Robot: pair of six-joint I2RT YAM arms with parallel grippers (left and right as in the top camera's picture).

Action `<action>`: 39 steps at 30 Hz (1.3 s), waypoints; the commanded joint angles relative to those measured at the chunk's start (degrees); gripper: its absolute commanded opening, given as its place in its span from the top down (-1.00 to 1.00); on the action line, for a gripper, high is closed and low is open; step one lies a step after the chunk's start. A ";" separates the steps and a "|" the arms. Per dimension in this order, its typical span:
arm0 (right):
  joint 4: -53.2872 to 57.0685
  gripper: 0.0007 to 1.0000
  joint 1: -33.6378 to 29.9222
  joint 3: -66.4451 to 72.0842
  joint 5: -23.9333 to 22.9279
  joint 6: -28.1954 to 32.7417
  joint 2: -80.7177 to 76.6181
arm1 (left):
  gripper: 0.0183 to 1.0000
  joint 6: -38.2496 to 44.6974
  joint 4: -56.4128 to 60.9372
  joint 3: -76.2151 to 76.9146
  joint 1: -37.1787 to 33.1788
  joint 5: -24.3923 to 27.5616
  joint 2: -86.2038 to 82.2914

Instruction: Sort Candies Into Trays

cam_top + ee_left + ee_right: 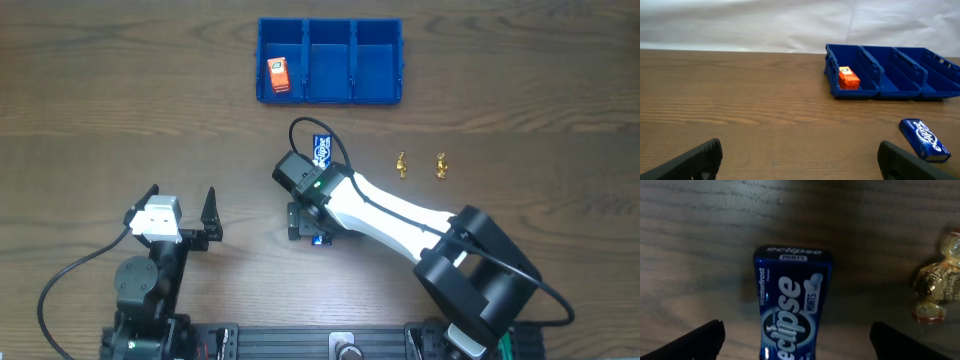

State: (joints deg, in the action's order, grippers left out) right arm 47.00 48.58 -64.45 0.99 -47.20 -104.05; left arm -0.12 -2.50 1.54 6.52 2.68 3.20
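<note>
A blue tray [329, 98] with three compartments is set at the far middle of the wooden table [120, 110]. An orange candy [278, 74] is seen lying in its left compartment. On the near side of the tray, a dark blue mint box [321, 150] lies flat on the bare wood. Two gold candies [401, 165] (each twisted in its wrapper) are placed to the right of the box, close to one another and apart from it.

The right gripper [797, 340] is held at the mint box, and its fingers [700, 340] are spread wide. In its wrist view the box is seen lengthwise in the gap between them, touched by neither and gripped by nothing. One gold candy is seen off to the side, outside that gap.

The left gripper [180, 205] is parked at the near left, well apart from the box. Its fingers [695, 160] are spread wide too, and nothing is held between them.
</note>
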 commanded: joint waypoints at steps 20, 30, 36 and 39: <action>-3.50 0.58 0.55 -0.79 -2.69 -1.44 -3.78 | -1.00 0.35 -1.95 -1.22 -0.17 -0.28 -0.33; 8.50 0.68 -2.34 -18.08 -14.16 2.19 -0.24 | -1.00 0.37 -1.92 -1.22 -0.17 -0.28 -0.33; 10.51 0.69 -10.97 -37.27 -19.08 11.78 -2.60 | -1.00 0.35 -1.95 -1.22 -0.17 -0.28 -0.33; 8.87 0.69 -14.64 -44.33 -22.27 15.87 -7.04 | -1.00 0.37 -1.95 -1.22 -0.17 -0.28 -0.33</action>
State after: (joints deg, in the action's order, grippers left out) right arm 56.93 37.26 -102.45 -15.07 -38.04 -106.65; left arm -0.12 -2.50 1.54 6.52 2.68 3.20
